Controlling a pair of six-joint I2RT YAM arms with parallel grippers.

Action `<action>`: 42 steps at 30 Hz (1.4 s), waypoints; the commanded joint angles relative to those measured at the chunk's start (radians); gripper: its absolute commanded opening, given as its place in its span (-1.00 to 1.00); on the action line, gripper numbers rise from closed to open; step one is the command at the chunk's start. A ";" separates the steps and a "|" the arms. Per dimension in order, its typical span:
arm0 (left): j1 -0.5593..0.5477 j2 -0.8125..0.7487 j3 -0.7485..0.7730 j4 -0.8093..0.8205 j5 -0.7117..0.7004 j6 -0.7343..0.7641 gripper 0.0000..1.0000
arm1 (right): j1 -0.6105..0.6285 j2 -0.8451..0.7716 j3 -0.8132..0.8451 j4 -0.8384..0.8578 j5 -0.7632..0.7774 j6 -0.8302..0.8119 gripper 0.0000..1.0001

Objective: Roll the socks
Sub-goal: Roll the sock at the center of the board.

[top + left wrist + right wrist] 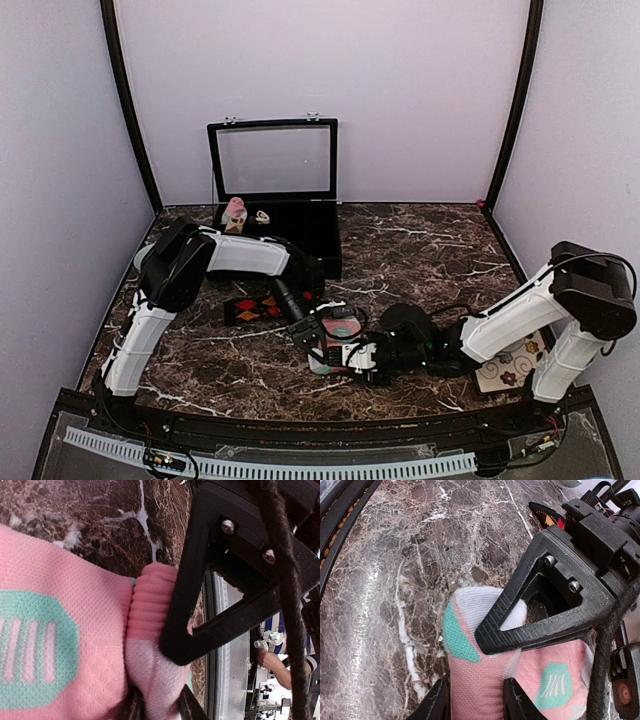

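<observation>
pinching the pink sock [341, 334], left tool [160, 705] and right tool [476, 695], apparently clamped; argyle sock [255, 308] beside, case [312, 232] behind

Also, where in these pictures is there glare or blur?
Top external: soft, even light over the marble table, all sharp. Left wrist: the knit of the pink sock is crisp, but the cable close to the lens is blurred. Right wrist: pale glare on the table at the left; the sock is sharp.
</observation>
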 commanded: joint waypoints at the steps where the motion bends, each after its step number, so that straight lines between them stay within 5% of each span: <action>1: 0.011 0.072 -0.038 -0.038 -0.281 0.037 -0.51 | -0.016 0.058 -0.018 -0.026 0.006 0.055 -0.28; 8: 0.012 0.072 -0.039 -0.045 -0.281 0.047 -0.37 | -0.040 0.165 0.081 -0.168 -0.025 0.110 -0.40; 12: 0.019 -0.052 -0.112 0.048 -0.291 0.037 0.11 | -0.078 0.213 0.133 -0.287 -0.100 0.189 -0.68; 18: 0.054 -0.250 -0.227 0.197 -0.367 0.001 0.47 | -0.089 0.236 0.127 -0.314 -0.138 0.258 -0.77; 28: 0.070 -0.593 -0.488 0.535 -0.553 -0.056 0.63 | -0.100 0.273 0.137 -0.306 -0.253 0.412 -0.87; 30: 0.071 -0.621 -0.500 0.579 -0.615 -0.083 0.96 | -0.101 0.274 0.125 -0.286 -0.271 0.463 -0.87; 32: 0.085 -0.606 -0.465 0.538 -0.672 -0.052 0.98 | -0.104 0.276 0.116 -0.269 -0.298 0.499 -0.86; 36: 0.210 -0.588 -0.380 0.468 -0.500 -0.072 0.98 | -0.126 0.289 0.112 -0.243 -0.353 0.576 -0.85; 42: 0.185 -0.672 -0.516 0.594 -0.699 -0.061 0.98 | -0.161 0.292 0.065 -0.164 -0.446 0.666 -0.85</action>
